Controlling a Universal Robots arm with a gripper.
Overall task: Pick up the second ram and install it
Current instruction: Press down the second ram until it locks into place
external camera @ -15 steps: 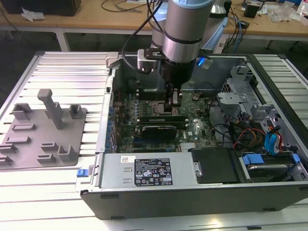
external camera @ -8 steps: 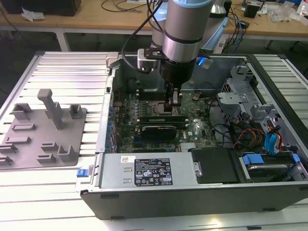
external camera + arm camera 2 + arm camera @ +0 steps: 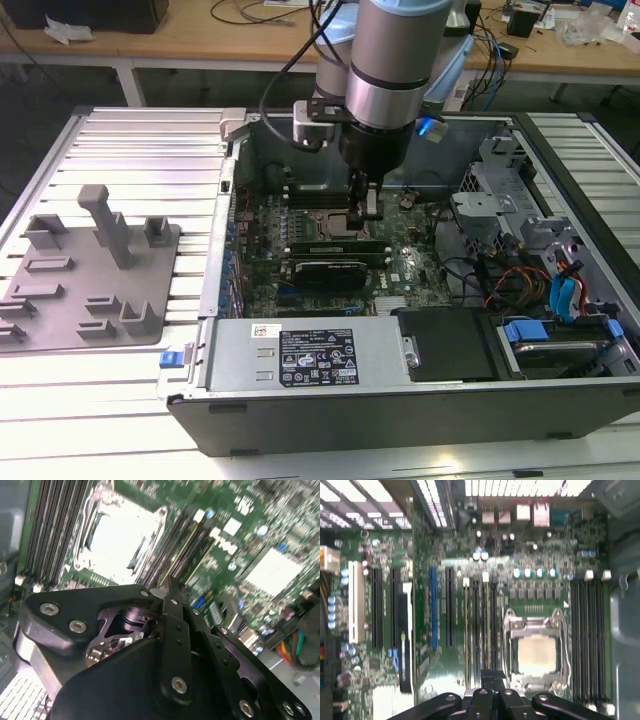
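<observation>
My gripper (image 3: 368,210) hangs inside the open computer case (image 3: 300,365), just over the motherboard (image 3: 400,265) beside the processor socket (image 3: 325,222). Its fingers are pressed together, with nothing visible between them. In both wrist views the closed gripper (image 3: 172,592) (image 3: 493,676) points at the black slot rails (image 3: 485,625) next to the socket (image 3: 536,652). A long thin green ram (image 3: 335,243) stands edge-up in those rails, just below the fingertips. I cannot tell whether the tips touch it. Whether it is the second ram I cannot tell either.
A grey fixture plate with upright posts (image 3: 90,270) lies on the slatted table at the exterior view's left. A black expansion card (image 3: 335,272) sits in front of the slots. Drive cages and coloured cables (image 3: 540,270) crowd the case's right side. The power supply (image 3: 300,355) spans the front.
</observation>
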